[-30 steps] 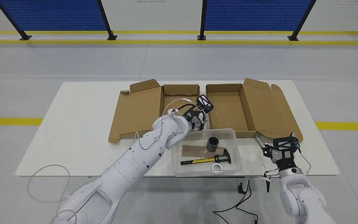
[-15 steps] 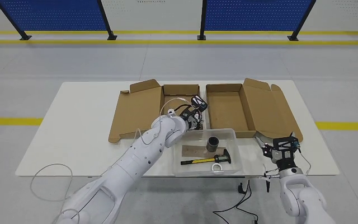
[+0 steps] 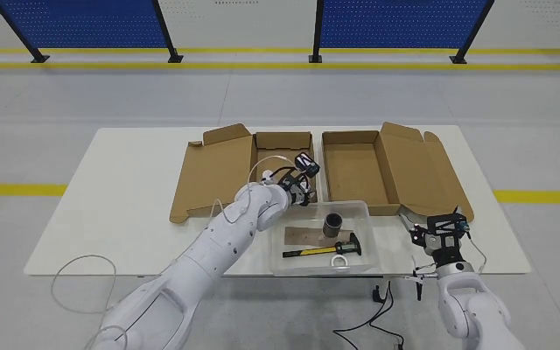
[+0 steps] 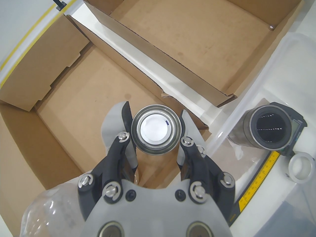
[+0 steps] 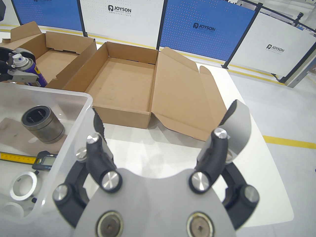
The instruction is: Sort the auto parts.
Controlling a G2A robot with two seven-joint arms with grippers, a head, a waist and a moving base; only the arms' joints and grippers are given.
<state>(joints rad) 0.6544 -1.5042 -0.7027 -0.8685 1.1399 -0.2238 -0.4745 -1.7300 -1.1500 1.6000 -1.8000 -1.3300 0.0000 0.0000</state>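
Spray can (image 4: 156, 129) clamped cap-up between the left jaws, hanging over the floor of the left box (image 4: 81, 94), close to its near wall. Over the last second the arm has carried it toward 9 o'clock, off the seam between the boxes. Judgement: it is now over its drop spot, release not yet made. Clear bin (image 3: 360, 210) at 5 o'clock of the can holds bearing sleeve (image 4: 269, 127), caliper (image 4: 259, 178) and ring (image 4: 301, 166), all unsorted. Right box (image 4: 197, 30) at 2 o'clock. Right jaws spread wide, holding nothing, over the desk (image 3: 131, 192) at 3 o'clock of the bin.
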